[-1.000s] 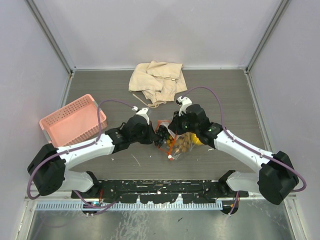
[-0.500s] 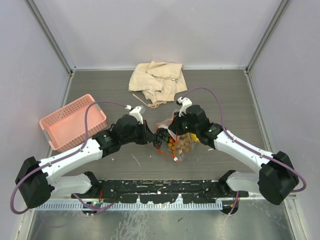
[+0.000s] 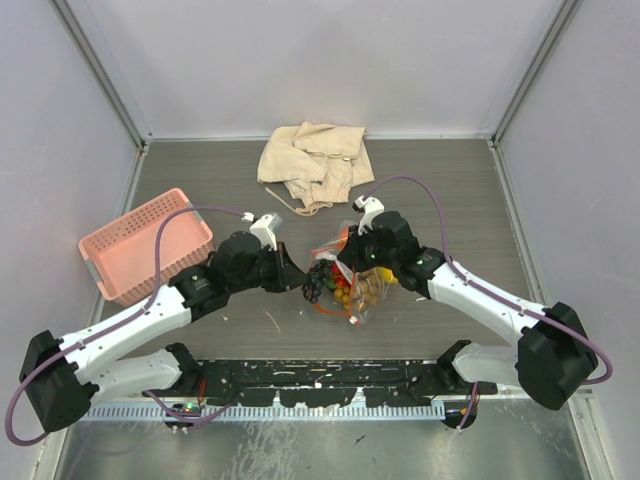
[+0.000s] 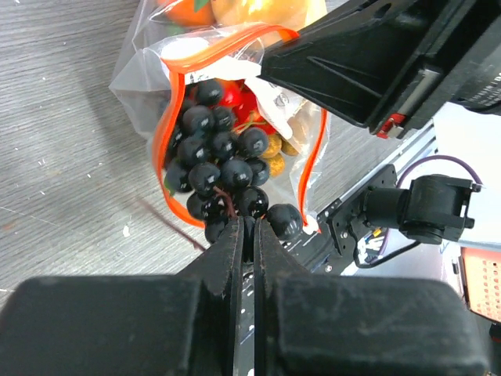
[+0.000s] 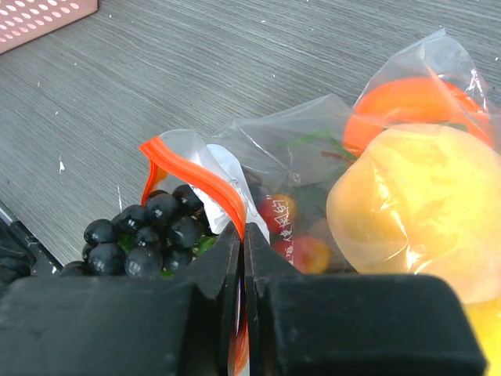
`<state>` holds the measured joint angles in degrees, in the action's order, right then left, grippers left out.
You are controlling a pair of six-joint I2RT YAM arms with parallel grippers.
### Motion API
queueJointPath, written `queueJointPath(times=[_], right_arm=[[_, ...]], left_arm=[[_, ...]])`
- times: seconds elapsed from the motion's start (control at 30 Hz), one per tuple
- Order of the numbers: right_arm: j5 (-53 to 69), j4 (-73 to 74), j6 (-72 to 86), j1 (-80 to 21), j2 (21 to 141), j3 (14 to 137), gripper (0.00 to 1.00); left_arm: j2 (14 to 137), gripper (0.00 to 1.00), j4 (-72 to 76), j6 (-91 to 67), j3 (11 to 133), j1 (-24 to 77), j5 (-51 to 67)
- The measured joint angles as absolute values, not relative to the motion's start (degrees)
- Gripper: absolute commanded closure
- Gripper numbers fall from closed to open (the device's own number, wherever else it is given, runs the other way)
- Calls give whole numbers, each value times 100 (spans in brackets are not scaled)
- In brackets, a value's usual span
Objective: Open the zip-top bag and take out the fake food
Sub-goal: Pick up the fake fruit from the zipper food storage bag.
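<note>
The zip-top bag [image 3: 365, 293] lay on the tabletop [image 3: 450, 190] between the two arms, its orange-red mouth gaping. The right tool [image 5: 241, 235] was clenched on the zip strip. The left tool [image 4: 246, 227] gripped the stem of the dark grapes [image 4: 219, 168]. Since a second before, its arm had drawn back leftward, bringing the bunch to the bag's mouth. An orange fruit [image 5: 407, 102] and a lemon [image 5: 407, 200] sat inside.

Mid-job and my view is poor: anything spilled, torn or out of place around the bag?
Nothing spilled or torn. The dark grapes sit partly out of the zip-top bag, stem pinched by the left gripper; the right gripper holds the bag's orange zip edge. Only the beige cloth lies crumpled, far side.
</note>
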<state>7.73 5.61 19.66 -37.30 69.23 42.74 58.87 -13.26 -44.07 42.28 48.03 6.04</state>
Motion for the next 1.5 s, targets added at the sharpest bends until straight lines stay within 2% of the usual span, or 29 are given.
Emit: queueJointPath(times=[0.9,1.5], right_arm=[[768,519,1966,-3730,6925,4241,90],[775,517,1966,-3730,6925,4239,90]], left_arm=[[5153,100,-1874,-4405,4512,4615,779],[5496,100,-1905,-4362,4812,4274,1090]])
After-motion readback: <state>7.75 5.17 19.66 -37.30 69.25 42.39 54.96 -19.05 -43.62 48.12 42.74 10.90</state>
